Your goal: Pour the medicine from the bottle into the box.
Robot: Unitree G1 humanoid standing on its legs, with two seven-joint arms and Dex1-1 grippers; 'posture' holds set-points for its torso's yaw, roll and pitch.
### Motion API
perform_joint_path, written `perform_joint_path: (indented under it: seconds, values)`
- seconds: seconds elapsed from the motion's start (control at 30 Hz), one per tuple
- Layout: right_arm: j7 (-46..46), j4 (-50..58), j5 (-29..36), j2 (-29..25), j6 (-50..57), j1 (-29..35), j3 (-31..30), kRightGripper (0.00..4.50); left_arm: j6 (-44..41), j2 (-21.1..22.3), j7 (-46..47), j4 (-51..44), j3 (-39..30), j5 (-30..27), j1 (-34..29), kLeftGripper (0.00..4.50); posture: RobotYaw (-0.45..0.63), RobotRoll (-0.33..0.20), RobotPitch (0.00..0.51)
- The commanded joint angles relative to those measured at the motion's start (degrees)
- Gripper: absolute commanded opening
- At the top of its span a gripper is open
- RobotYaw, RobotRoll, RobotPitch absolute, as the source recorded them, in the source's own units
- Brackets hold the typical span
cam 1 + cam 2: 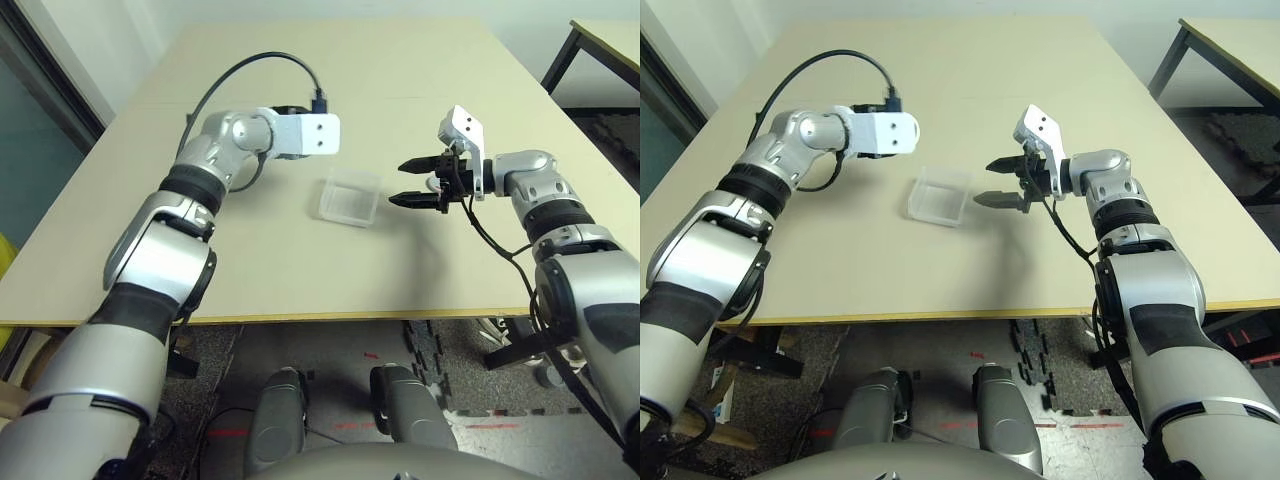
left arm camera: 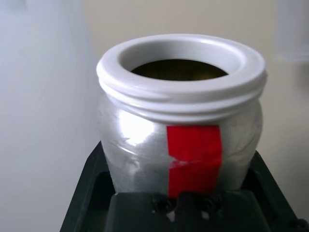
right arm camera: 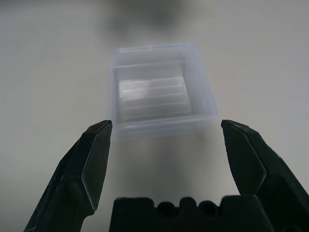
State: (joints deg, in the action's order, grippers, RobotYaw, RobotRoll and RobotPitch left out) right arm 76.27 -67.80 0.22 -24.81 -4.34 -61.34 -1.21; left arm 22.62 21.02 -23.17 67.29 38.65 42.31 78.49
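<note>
the uncapped bottle [image 2: 181,140] is clamped in the left gripper [image 2: 183,203], left of the box [image 1: 349,197]; its mouth is kept clear for pouring. the right gripper [image 1: 425,181] is held wide and empty beside the box, presumably for steadying.

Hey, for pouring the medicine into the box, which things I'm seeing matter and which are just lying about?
Part of the job:
- bottle, cap off, held in the shut left gripper
- box, on the table, nothing visible inside
- right gripper, open, beside the box

Just lying about:
- table
- second table at the far right
- floor mats
</note>
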Motion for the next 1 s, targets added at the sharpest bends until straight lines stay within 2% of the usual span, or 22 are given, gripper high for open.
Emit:
perform_joint_path:
  seconds: [0.03,0.3,0.47,0.73,1.0]
  values:
    - [-0.62,0.89,1.45,0.48,1.08,0.43,1.17,4.5,2.28,-2.11,6.98,3.18,6.27,8.02,3.36,2.72,-0.15,0.0,0.055]
    - [-1.96,1.26,3.24,1.25,2.64,0.11,2.56,4.5,3.0,-4.97,14.44,7.19,17.09,20.05,6.89,2.72,-0.16,0.0,0.055]
    - [-2.2,1.64,3.9,1.28,3.18,0.47,2.78,4.5,3.73,-5.22,15.62,8.38,19.44,22.67,6.91,2.72,-0.17,0.0,0.056]
    - [-2.32,1.84,4.22,1.2,3.45,0.79,2.6,4.5,3.84,-5.76,14.71,8.92,18.14,21.56,6.62,2.72,-0.16,0.0,0.057]
    - [-2.09,1.71,3.97,1.16,3.35,0.93,2.31,4.5,4.19,-5.32,5.83,9.14,6.53,9.63,3.76,2.72,-0.16,0.0,0.056]
